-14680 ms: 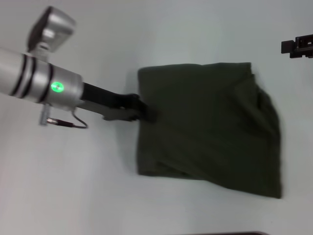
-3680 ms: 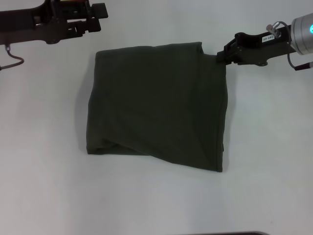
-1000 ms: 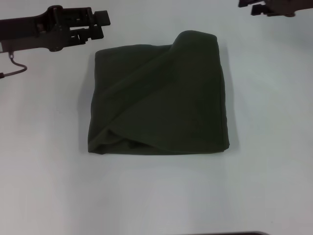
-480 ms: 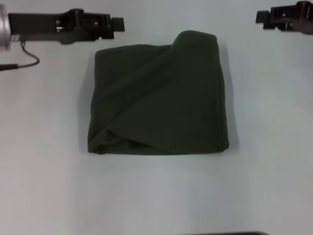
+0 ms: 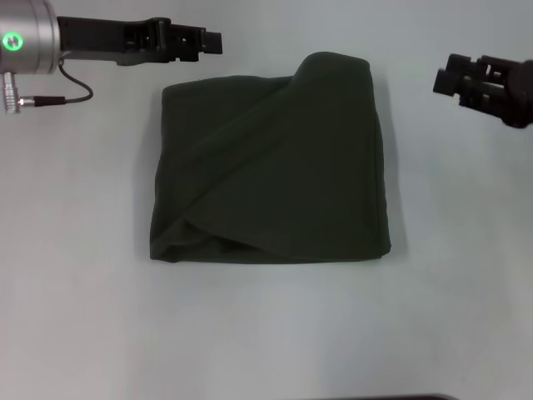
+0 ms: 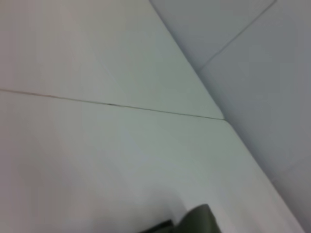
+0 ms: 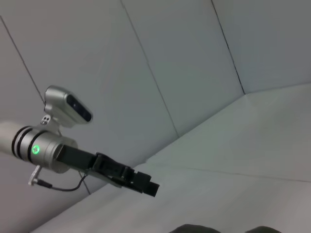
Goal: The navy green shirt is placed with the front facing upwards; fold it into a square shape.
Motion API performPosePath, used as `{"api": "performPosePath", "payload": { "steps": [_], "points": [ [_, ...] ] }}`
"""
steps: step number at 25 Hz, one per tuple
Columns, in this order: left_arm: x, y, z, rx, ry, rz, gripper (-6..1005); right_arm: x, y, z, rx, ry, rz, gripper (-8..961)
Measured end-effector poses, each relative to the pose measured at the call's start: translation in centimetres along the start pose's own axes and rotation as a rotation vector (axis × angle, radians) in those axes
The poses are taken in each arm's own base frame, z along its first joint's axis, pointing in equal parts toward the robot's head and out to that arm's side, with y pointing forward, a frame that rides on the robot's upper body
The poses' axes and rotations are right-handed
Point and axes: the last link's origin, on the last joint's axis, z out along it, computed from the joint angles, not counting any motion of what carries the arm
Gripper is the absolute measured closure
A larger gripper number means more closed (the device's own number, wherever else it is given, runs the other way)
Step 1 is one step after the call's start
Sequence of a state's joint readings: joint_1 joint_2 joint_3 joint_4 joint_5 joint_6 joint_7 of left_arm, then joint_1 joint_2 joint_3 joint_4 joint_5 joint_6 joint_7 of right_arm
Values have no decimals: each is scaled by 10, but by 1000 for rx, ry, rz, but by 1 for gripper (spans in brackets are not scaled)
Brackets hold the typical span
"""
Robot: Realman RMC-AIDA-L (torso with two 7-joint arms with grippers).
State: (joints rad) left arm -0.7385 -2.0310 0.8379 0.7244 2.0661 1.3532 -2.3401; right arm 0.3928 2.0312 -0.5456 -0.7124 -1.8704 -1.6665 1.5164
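The navy green shirt (image 5: 275, 175) lies folded into a rough square in the middle of the white table, plain side up, with no letters showing. A diagonal fold runs across it and its far right corner (image 5: 337, 67) bulges up. My left gripper (image 5: 212, 42) hovers just beyond the shirt's far left corner, clear of the cloth. My right gripper (image 5: 441, 82) hangs to the right of the far right corner, also clear of it. Slivers of the shirt (image 6: 201, 221) (image 7: 194, 228) show in both wrist views. The right wrist view also shows the left gripper (image 7: 148, 187) in the air.
The white table (image 5: 75, 317) spreads around the shirt on all sides. A dark strip (image 5: 383, 397) shows at the near edge. Grey wall panels (image 7: 194, 58) stand behind the table.
The right gripper has let go of the shirt's far right corner and drawn back beside it. The left arm slid right along the far edge. The shirt has lain still for the last second.
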Motion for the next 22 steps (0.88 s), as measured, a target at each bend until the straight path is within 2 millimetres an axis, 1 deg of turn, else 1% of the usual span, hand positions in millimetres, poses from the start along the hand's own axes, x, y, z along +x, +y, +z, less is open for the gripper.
{"api": "performPosePath", "payload": {
  "steps": [3,6,8,14,22],
  "points": [
    [3,-4,6,58,-5,7,475,4,0,-5,11,-1,-21,457],
    [6,-14,12,170,-21,-28,475,7,0,-8,21,2,-43,457],
    [6,-16,15,205,-41,-49,474,7,-1,-11,30,1,-47,457],
    [7,-20,20,273,-85,-156,474,7,-4,-16,59,-16,-42,458],
    [8,-29,33,352,-50,-226,474,12,-4,-19,80,-19,-37,457]
  ]
}}
